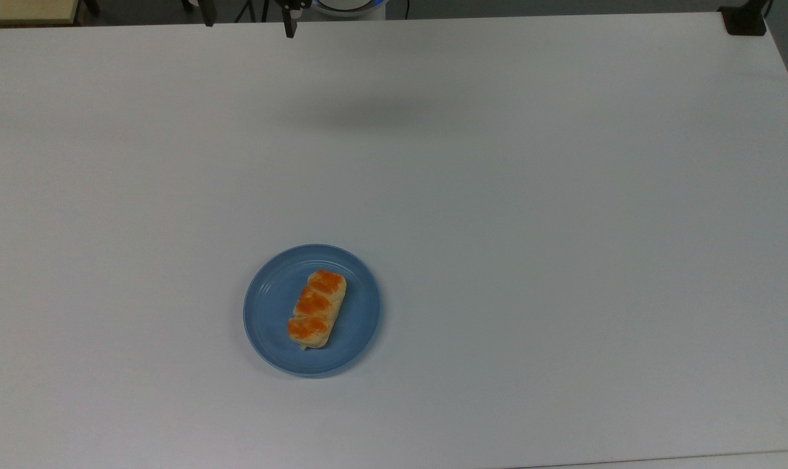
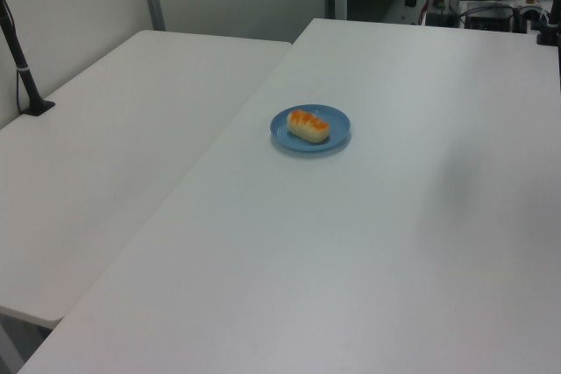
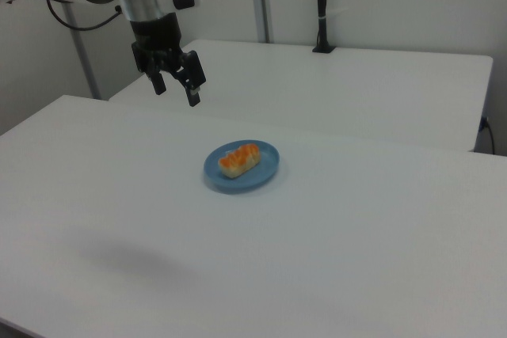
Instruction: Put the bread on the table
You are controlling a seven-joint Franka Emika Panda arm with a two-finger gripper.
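The bread [image 1: 317,309] [image 2: 308,125] [image 3: 239,159], a pale bun with orange-browned lumps, lies on a round blue plate [image 1: 270,306] [image 2: 338,120] [image 3: 266,167]. The plate sits on the white table [image 1: 531,228] [image 2: 394,243] [image 3: 356,235]. In the right view my gripper [image 3: 176,91] hangs open and empty in the air, up and to the left of the plate, well apart from the bread. At the top view's upper edge two dark fingertips show, far from the plate.
A second white table [image 2: 114,129] [image 3: 356,85] adjoins this one along a straight seam. A black post on a clamp [image 2: 22,67] [image 3: 321,5] stands at its far edge. Another black clamp [image 1: 745,19] grips the top view's upper right corner.
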